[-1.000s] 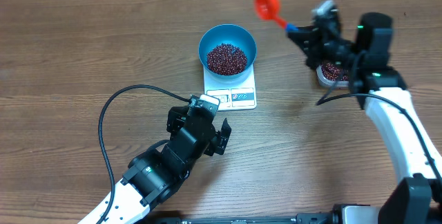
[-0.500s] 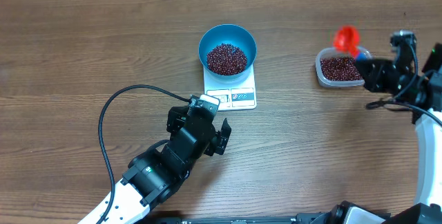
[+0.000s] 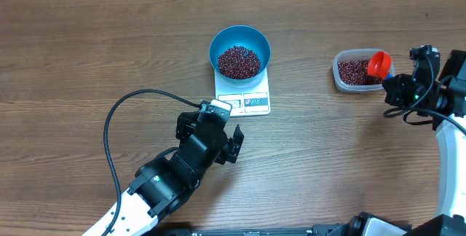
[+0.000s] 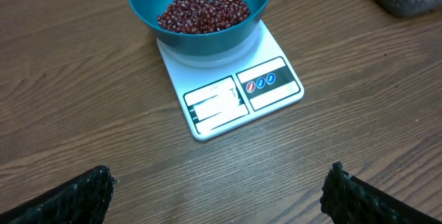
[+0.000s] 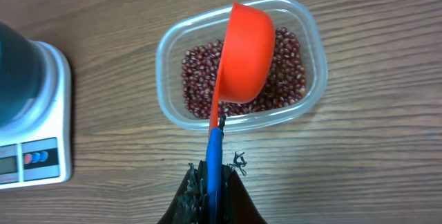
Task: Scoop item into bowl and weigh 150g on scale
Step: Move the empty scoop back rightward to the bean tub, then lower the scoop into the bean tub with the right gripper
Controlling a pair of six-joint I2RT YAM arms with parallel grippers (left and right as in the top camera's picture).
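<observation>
Blue bowl (image 3: 215,46) w/ red-brown beans (image 3: 239,61) sits on white scale (image 3: 244,103), mid wood table (image 3: 87,46), nearer far edge. R gripper (image 5: 214,182) clamped tight on orange scoop (image 5: 243,58) handle, cup tilted sideways over clear tub (image 3: 339,72) by right edge. L gripper (image 4: 219,193) wide open, empty, near scale.

Scale (image 3: 244,102): flat, white, rectangular, level; display strip runs along the edge away from the bowl.
Bowl (image 3: 217,43): round, deep, bright blue, upright on the scale's platform.
Beans (image 3: 239,61): small, dark red-brown, heaped loosely inside the bowl.
</observation>
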